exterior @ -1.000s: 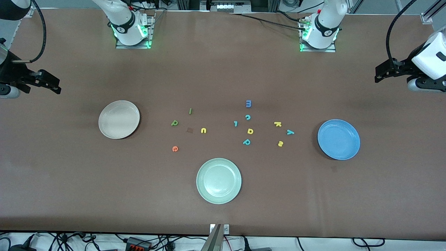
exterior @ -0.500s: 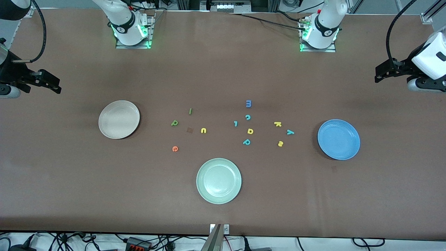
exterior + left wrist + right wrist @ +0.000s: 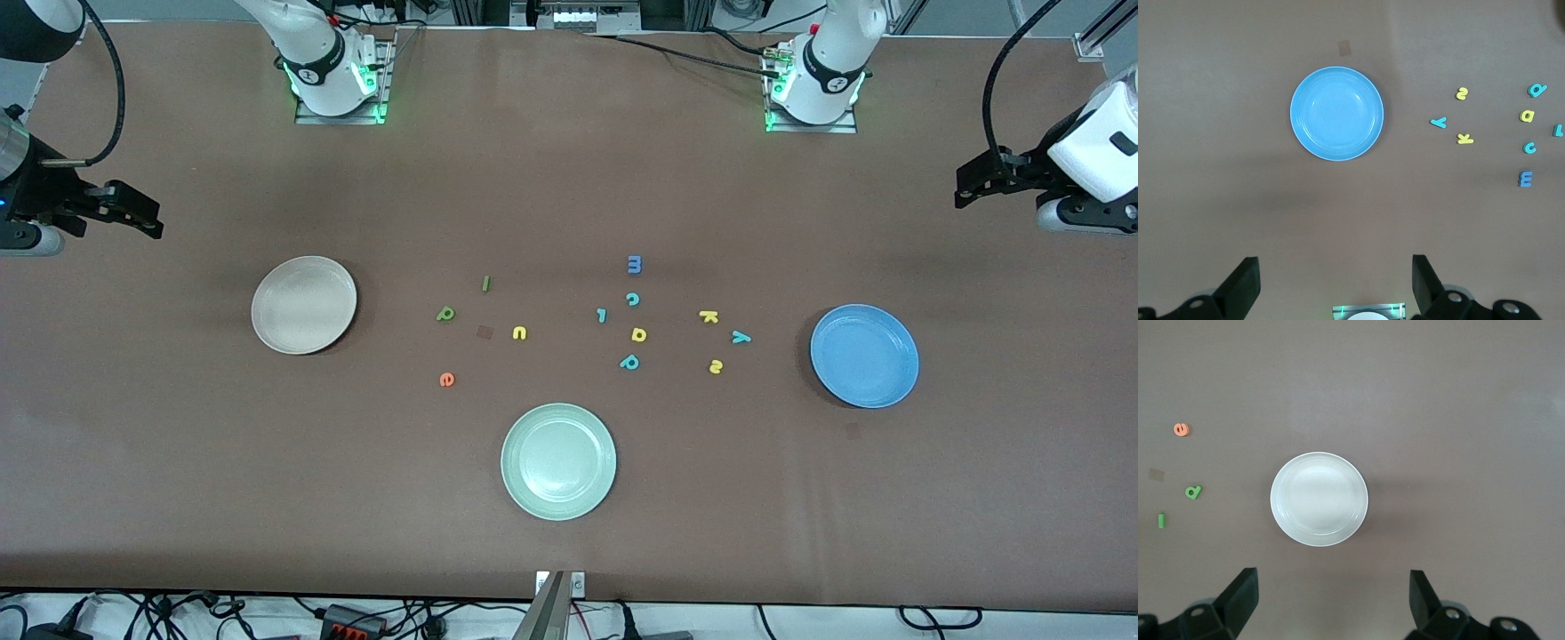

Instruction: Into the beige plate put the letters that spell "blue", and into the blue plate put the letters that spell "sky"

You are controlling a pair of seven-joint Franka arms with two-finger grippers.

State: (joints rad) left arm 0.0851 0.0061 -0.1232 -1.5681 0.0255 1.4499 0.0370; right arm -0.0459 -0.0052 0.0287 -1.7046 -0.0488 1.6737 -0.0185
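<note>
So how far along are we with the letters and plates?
Nothing is done: the beige plate and blue plate hold no letters. Both the left gripper and right gripper hang open and empty at their table ends. All of b, l, u, e, s, k, y remain.

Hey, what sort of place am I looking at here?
Most likely a robotics lab bench: two white robot arm bases bolted to a brown-covered table, loose cables along its edge, and small foam letters laid out between three round plates like a test.
</note>
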